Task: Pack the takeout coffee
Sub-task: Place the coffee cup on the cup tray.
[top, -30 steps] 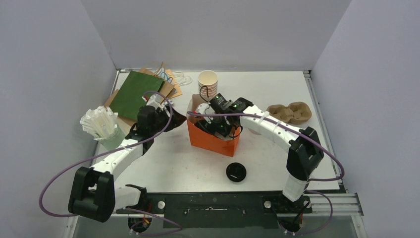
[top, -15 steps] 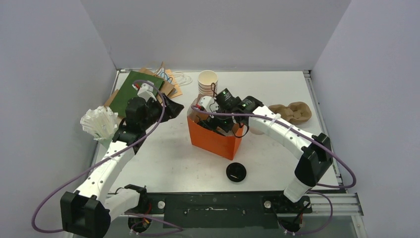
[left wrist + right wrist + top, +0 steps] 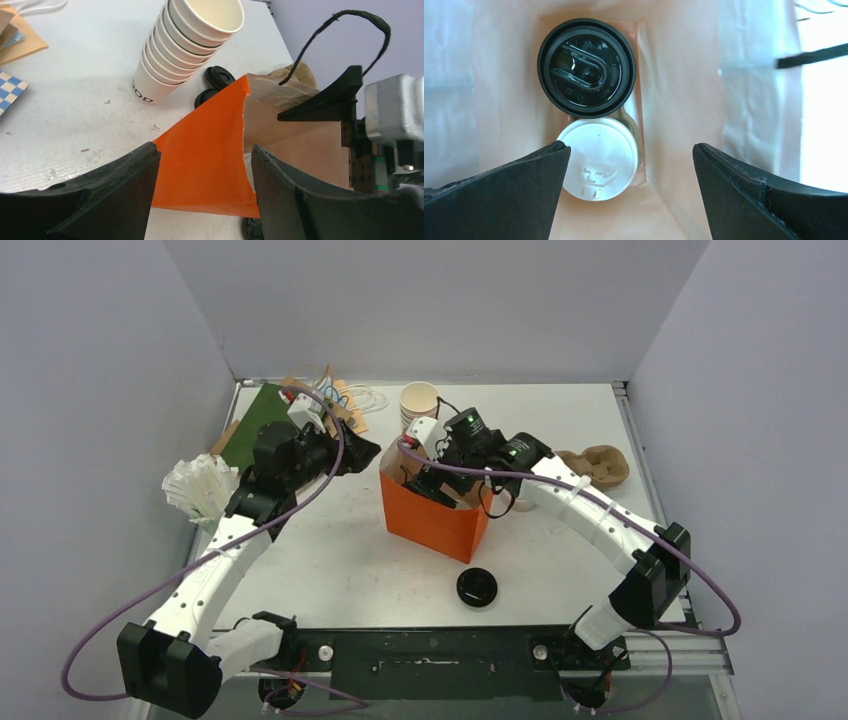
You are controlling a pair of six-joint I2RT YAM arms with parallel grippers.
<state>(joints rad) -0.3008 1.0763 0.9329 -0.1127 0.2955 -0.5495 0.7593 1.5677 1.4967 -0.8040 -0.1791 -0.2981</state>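
In the orange bag [image 3: 684, 100], the black-lidded cup [image 3: 586, 67] and the white-lidded cup [image 3: 599, 157] stand upright, touching, lids facing up. Over them the right gripper [image 3: 631, 147] is spread wide and empty. The left gripper [image 3: 205, 150] has its fingers apart, with the bag corner between them.

Table [image 3: 330, 560], rear: stack of lidless white cups [image 3: 420, 403] with two loose black lids [image 3: 219, 77] just beside it. Front: third black lid [image 3: 477, 587]. Right: pulp cup carrier [image 3: 597, 465]. Left: flat green bag [image 3: 243, 430] and white bundle [image 3: 200, 488], possibly straws.
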